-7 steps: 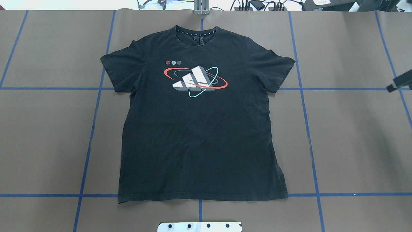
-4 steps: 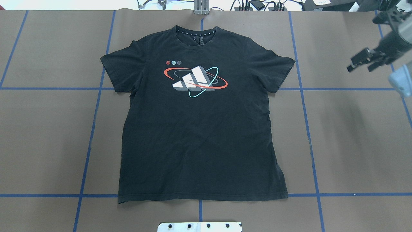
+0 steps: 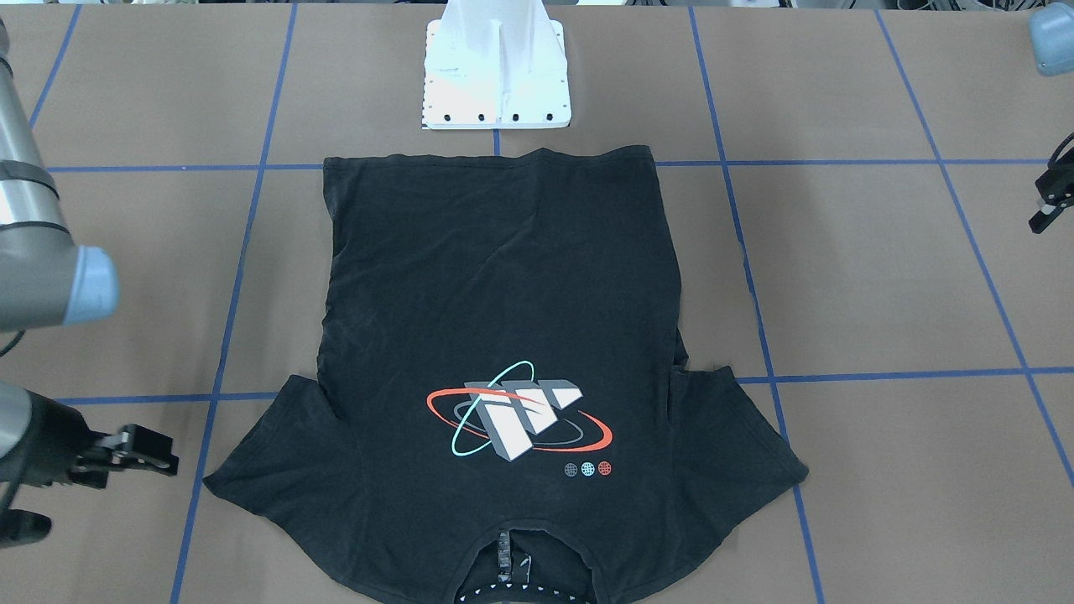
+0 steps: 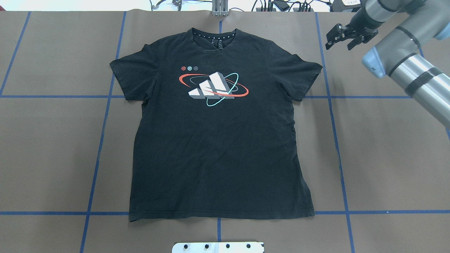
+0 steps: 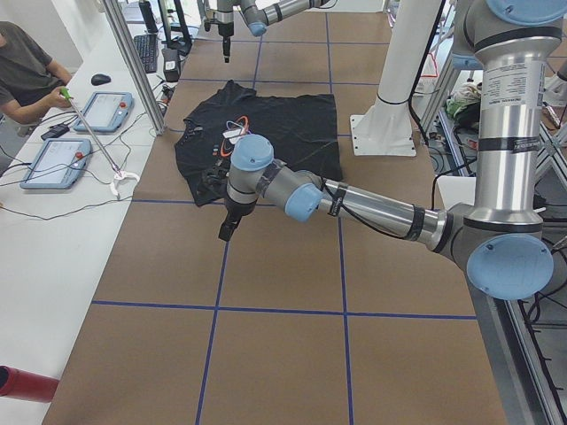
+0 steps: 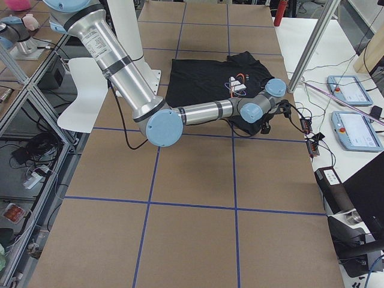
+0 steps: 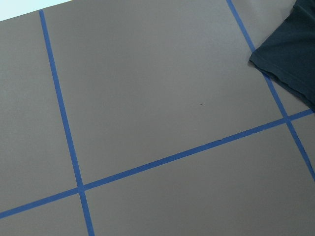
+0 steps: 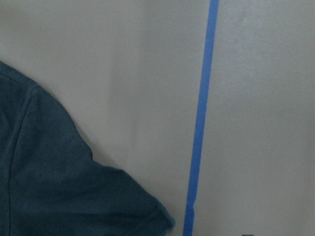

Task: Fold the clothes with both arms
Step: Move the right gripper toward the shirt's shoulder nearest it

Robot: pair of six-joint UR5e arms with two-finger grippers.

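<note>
Right gripper [image 4: 338, 45], spread and empty beside the T-shirt [image 4: 218, 147] sleeve, may pinch one layer only; whether the left gripper [image 3: 1047, 205] is spread or clenched, I cannot tell.

A robotics lab: tape-gridded table [image 4: 52, 140], teach pendants [image 5: 104, 111], aluminium frame posts [image 6: 315, 42].

T-shirt [image 3: 503, 285] flat, logo [image 3: 520, 415] up; white pedestal [image 3: 495, 75] near its hem. Right gripper [image 3: 168, 457] near one sleeve [image 3: 277, 457], apart; left gripper [image 3: 1045, 214] well apart.
</note>
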